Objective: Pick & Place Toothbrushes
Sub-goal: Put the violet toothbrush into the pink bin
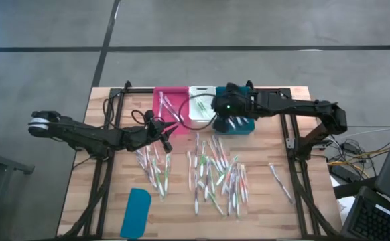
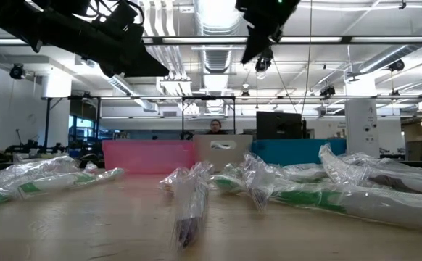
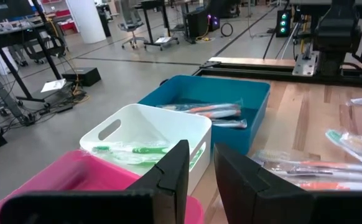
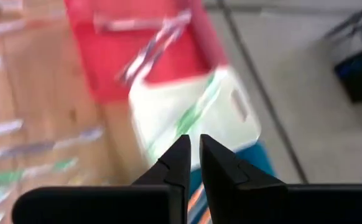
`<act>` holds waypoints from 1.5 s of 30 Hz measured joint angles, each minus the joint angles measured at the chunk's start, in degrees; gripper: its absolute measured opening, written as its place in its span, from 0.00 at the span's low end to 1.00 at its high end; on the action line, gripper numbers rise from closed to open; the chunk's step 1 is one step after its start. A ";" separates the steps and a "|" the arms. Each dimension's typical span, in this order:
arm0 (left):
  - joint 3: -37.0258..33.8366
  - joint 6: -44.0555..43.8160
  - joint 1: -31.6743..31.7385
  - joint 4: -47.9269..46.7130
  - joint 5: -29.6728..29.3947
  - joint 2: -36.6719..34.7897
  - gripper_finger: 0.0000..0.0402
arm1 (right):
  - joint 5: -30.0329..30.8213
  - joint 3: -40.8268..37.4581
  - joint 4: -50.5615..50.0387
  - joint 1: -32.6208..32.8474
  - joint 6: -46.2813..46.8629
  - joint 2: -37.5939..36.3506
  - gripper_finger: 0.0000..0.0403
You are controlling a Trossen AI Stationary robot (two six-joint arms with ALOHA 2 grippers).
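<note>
Now both of your grippers hang empty near the three bins at the far edge of the bench (image 1: 114, 201).

Your right gripper (image 4: 192, 155) is over the teal bin (image 3: 255, 99) and white bin (image 3: 116, 127), its fingers almost together with a thin gap, holding nothing. Your left gripper (image 3: 199, 165) is beside the pink bin (image 1: 170, 100), fingers a little apart, also holding nothing. Most toothbrushes (image 1: 215, 175) lie scattered on the bench; a few lie inside each bin.
</note>
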 joint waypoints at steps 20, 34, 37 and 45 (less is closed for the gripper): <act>0.00 -9.75 -1.75 -17.31 -0.09 -5.53 0.20 | 1.60 -18.83 0.75 12.78 17.55 -6.88 0.02; 8.95 -29.26 -4.35 -41.93 -4.36 -4.89 0.20 | 3.39 -33.26 13.66 14.47 23.78 -18.54 0.02; 9.30 -30.51 -4.31 -40.15 -4.40 -2.75 0.20 | 3.26 -34.56 13.57 14.49 25.82 -19.33 0.02; 10.40 -30.57 -4.29 -28.68 -2.81 7.77 0.20 | 3.25 -35.42 13.55 14.49 26.74 -19.58 0.02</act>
